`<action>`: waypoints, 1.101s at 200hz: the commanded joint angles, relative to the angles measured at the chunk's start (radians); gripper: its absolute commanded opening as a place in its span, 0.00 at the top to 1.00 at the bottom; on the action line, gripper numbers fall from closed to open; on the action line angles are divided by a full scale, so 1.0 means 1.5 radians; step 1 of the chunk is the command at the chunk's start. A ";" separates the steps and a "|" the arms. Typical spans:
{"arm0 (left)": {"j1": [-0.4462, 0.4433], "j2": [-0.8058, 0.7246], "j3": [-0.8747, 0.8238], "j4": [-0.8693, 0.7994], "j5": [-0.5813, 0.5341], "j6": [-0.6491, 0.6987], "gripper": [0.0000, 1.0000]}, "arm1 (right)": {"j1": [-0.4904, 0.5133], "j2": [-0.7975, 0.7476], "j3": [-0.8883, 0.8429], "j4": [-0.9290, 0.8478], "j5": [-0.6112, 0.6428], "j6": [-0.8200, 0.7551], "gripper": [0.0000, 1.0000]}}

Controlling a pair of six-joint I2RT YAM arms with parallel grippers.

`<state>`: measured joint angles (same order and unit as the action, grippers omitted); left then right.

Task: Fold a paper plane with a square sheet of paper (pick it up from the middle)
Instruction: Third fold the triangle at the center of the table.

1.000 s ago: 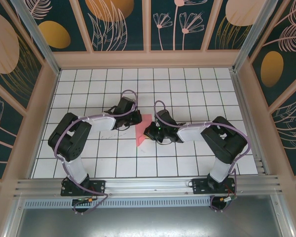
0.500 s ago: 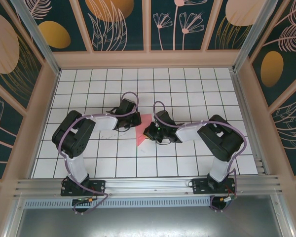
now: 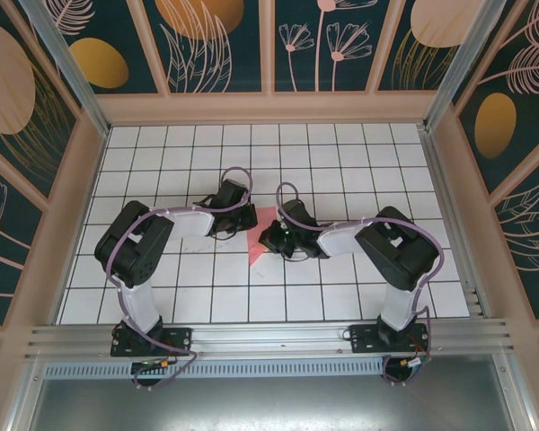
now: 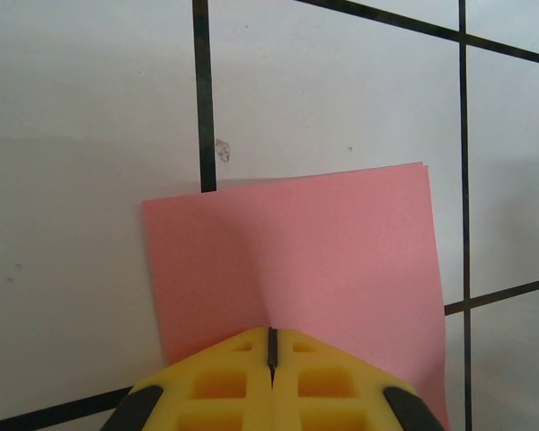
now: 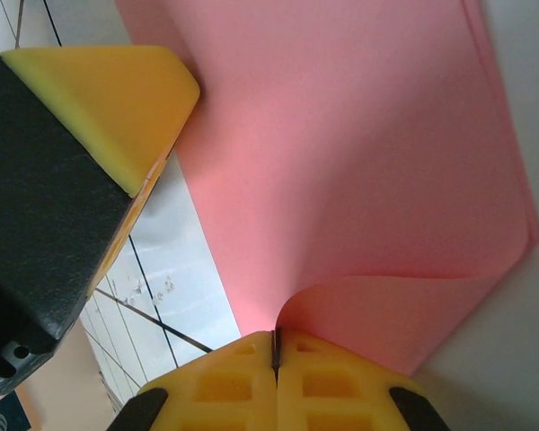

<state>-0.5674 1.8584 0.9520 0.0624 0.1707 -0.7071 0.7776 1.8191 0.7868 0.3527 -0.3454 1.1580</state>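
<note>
The square sheet of paper (image 3: pixel 257 250) is salmon pink and lies doubled over on the white tiles mid-table, between the two wrists. In the left wrist view its two layers (image 4: pixel 296 251) show at the far right corner, and a soft ridge runs into my left gripper (image 4: pixel 271 334), which is shut on the near edge. My right gripper (image 5: pixel 275 339) is shut on a curled-up flap of the paper (image 5: pixel 359 162). In the top view my left gripper (image 3: pixel 250 221) and right gripper (image 3: pixel 266 239) nearly meet over the sheet. The left gripper's yellow finger (image 5: pixel 117 99) shows close by in the right wrist view.
The white tiled table (image 3: pixel 341 162) is boxed in by low wooden walls (image 3: pixel 269 108) at the back and sides. An aluminium rail (image 3: pixel 269 339) carrying both arm bases runs along the near edge. Both arms are bent low, elbows outward.
Both elbows have drawn slightly inward toward the centre. Both grippers have stayed shut at the paper, which has barely shifted.
</note>
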 commanded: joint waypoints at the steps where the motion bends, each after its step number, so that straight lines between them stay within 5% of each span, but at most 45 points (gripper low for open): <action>1: 0.002 0.019 0.002 -0.022 -0.004 0.011 0.99 | -0.004 0.014 0.020 0.012 -0.001 -0.009 1.00; 220: 0.002 0.018 -0.008 -0.012 0.012 0.010 0.99 | -0.005 0.038 0.040 0.002 -0.018 -0.070 0.99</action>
<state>-0.5674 1.8584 0.9520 0.0631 0.1741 -0.7071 0.7776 1.8603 0.8177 0.3519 -0.3660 1.0863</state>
